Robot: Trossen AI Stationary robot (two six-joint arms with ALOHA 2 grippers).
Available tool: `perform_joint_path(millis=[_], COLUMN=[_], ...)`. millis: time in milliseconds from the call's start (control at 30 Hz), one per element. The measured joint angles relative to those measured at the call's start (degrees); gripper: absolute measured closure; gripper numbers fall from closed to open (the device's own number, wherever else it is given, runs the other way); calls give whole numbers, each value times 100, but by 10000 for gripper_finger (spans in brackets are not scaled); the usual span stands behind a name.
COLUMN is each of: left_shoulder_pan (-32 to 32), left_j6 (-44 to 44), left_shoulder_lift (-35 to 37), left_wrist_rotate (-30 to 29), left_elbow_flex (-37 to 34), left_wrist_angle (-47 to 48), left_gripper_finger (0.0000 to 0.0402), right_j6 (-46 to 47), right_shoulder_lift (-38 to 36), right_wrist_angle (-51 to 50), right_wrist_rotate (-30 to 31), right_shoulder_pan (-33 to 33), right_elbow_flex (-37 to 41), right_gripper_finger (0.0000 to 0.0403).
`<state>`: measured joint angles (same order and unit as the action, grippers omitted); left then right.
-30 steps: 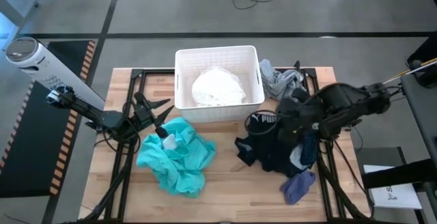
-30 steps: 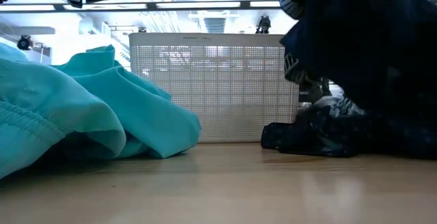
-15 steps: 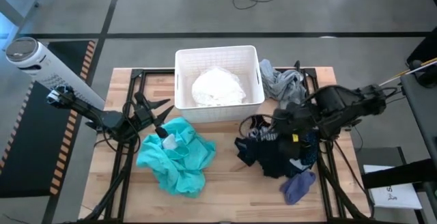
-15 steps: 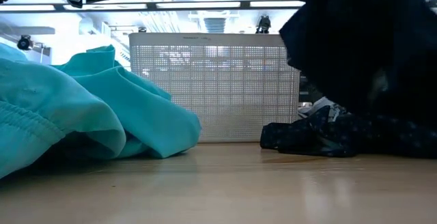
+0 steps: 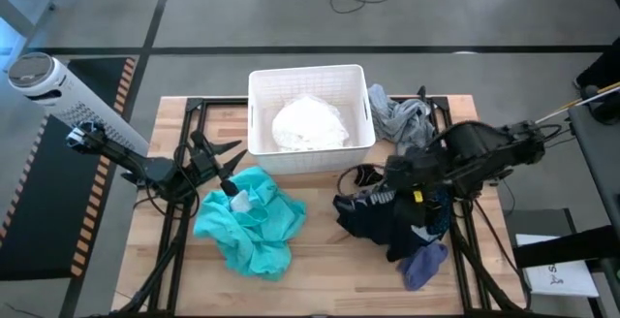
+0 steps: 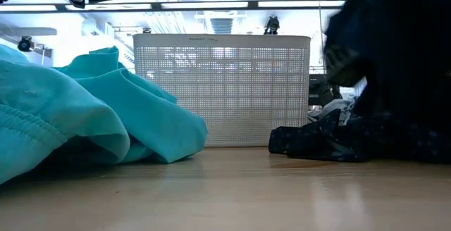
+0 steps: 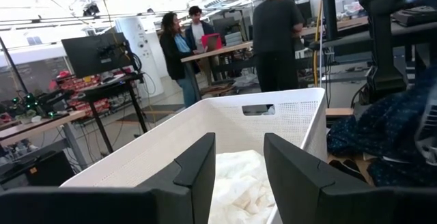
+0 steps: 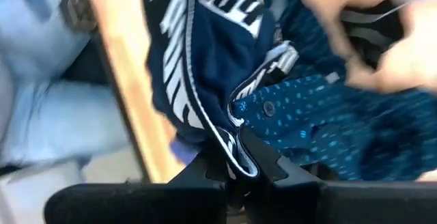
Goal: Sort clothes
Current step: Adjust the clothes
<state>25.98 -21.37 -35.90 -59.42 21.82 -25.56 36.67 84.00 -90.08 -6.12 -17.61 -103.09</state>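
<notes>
At centre right of the high view we see the right gripper (image 5: 395, 175) clamped shut on the navy-black garment (image 5: 380, 211), which hangs over the table (image 5: 329, 270). At left the left gripper (image 5: 229, 170) hovers partly open, empty, above the teal garment (image 5: 254, 219). The white garment (image 5: 308, 122) lies in the bin (image 5: 308, 78).

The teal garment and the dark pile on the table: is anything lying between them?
No. In the high view only bare wood separates the teal garment from the dark pile. The low view shows the same gap, with the white bin standing behind it.
</notes>
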Motion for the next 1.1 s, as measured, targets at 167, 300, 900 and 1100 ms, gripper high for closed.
perform_joint_path(millis=[167,300,900,1100], left_shoulder_pan=[2,0,2,-1], left_j6=[1,1,46,46], left_shoulder_lift=[0,0,0,0], left_wrist_rotate=[0,0,0,0], left_elbow_flex=[0,0,0,0], left_wrist_angle=[0,-1,17,21], left_gripper_finger=[287,287,287,287], right_j6=[29,90,135,704], right_shoulder_lift=[-155,-224,-201,-63], right_wrist_angle=[-5,-2,12,19], right_wrist_rotate=[1553,2898,1298,132], right_shoulder_pan=[2,0,-2,-15], right_elbow_flex=[-397,-908,-1558,-1010], right_gripper_finger=[403,403,403,403])
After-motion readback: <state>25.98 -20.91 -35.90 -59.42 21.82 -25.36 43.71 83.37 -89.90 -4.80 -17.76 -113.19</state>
